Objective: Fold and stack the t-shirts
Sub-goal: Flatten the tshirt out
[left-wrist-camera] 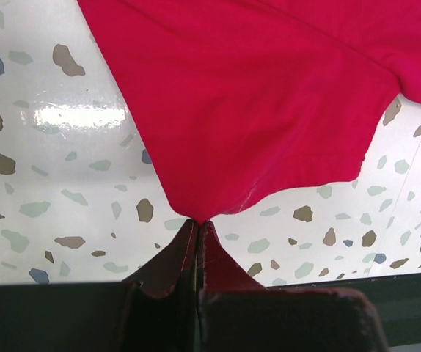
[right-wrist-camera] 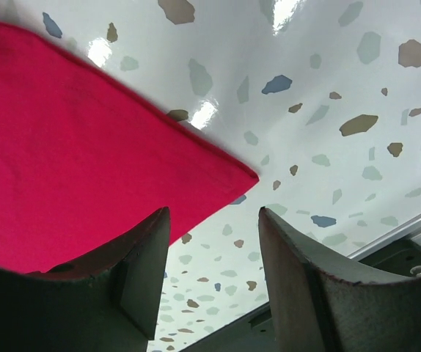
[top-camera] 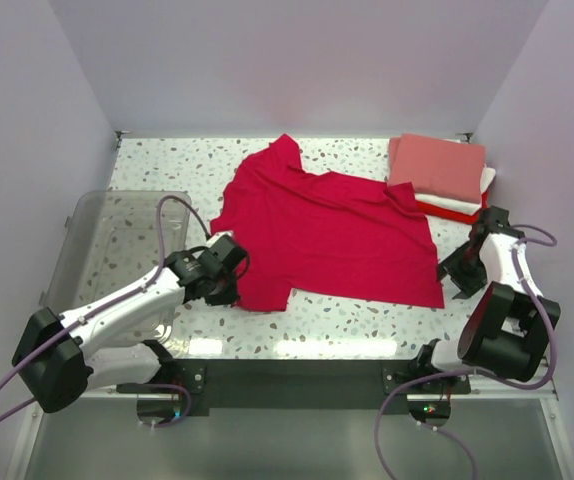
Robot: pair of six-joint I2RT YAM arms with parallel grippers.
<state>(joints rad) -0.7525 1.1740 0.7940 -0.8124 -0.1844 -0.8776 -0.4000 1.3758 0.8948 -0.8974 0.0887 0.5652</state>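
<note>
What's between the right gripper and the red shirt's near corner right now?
Only bare speckled tabletop. In the right wrist view, the open right gripper sits beside the corner of the crimson t-shirt.

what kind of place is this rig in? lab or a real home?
Most likely a lab test cell, not a home. Plain walls box in a speckled tabletop, the left arm and right arm are bolted at its near edge, and the only props are a crimson t-shirt, a folded stack and a clear bin.
</note>
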